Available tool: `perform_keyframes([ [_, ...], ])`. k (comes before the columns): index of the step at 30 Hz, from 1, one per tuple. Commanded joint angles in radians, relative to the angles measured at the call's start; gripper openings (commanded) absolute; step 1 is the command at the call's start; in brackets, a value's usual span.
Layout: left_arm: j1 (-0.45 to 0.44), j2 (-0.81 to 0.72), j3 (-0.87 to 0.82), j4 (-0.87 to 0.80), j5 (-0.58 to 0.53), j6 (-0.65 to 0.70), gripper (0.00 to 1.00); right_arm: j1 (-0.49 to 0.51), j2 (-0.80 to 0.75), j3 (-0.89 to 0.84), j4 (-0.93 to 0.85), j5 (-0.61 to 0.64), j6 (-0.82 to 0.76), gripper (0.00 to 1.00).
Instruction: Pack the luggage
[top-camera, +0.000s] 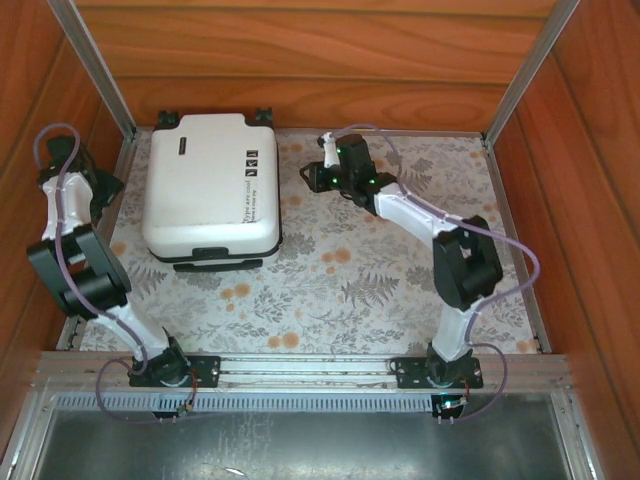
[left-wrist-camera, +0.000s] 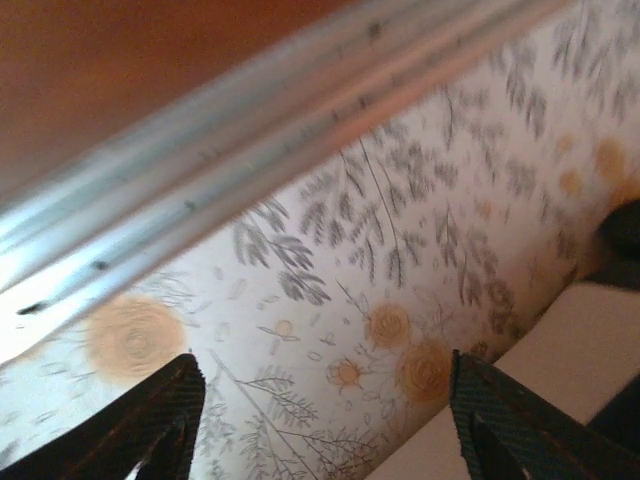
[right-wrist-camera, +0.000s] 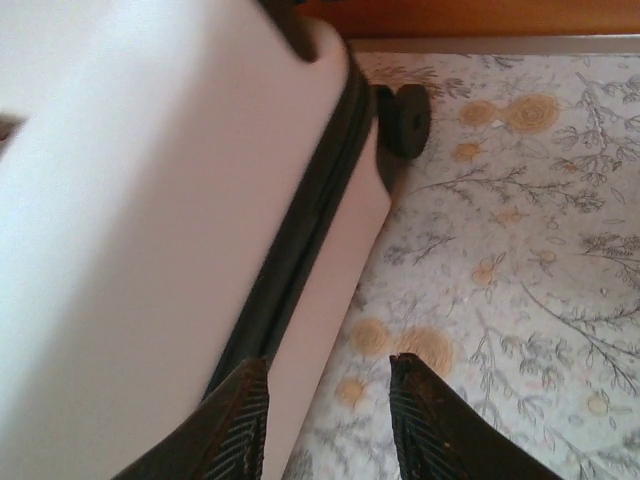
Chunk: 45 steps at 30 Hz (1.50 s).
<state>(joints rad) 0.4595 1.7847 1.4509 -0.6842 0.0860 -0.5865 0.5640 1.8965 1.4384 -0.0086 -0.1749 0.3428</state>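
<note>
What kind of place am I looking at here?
Probably a robot test booth: wood-panelled walls and aluminium posts enclose a floral-covered table. The left arm and right arm are bolted to a metal rail, and a closed white suitcase lies there.

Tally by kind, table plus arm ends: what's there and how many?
luggage: 1
grippers: 2 (left gripper, right gripper)
Total: 3
</note>
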Motion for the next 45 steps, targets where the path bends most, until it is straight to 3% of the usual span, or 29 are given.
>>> perform_keyframes([
  [1, -0.026, 0.056, 0.036, -0.032, 0.246, 0.038, 0.65, -0.02, 0.111, 0.083, 0.009, -0.021, 0.097, 0.39],
  [8, -0.21, 0.033, -0.012, -0.03, 0.202, 0.037, 0.65, -0.021, 0.242, 0.234, 0.004, -0.078, 0.164, 0.42],
  [19, -0.487, 0.171, 0.126, 0.0, 0.142, -0.038, 0.64, -0.027, 0.087, 0.088, -0.022, -0.028, 0.099, 0.43],
  [27, -0.6, 0.307, 0.354, 0.002, 0.135, -0.075, 0.63, -0.04, -0.052, -0.064, -0.015, 0.051, 0.079, 0.42],
  [33, -0.642, 0.313, 0.418, 0.003, 0.116, -0.09, 0.63, -0.068, -0.06, -0.04, -0.041, 0.046, 0.074, 0.42],
  [38, -0.62, 0.135, 0.302, 0.002, -0.077, -0.041, 0.7, -0.085, -0.023, 0.052, -0.093, 0.014, 0.054, 0.42],
  [43, -0.568, -0.303, -0.016, 0.031, -0.336, 0.001, 0.71, -0.102, -0.03, 0.099, -0.169, 0.018, 0.038, 0.43],
  [45, -0.571, -0.511, -0.16, 0.057, -0.34, 0.02, 0.72, -0.126, -0.06, 0.084, -0.193, 0.023, 0.056, 0.43],
])
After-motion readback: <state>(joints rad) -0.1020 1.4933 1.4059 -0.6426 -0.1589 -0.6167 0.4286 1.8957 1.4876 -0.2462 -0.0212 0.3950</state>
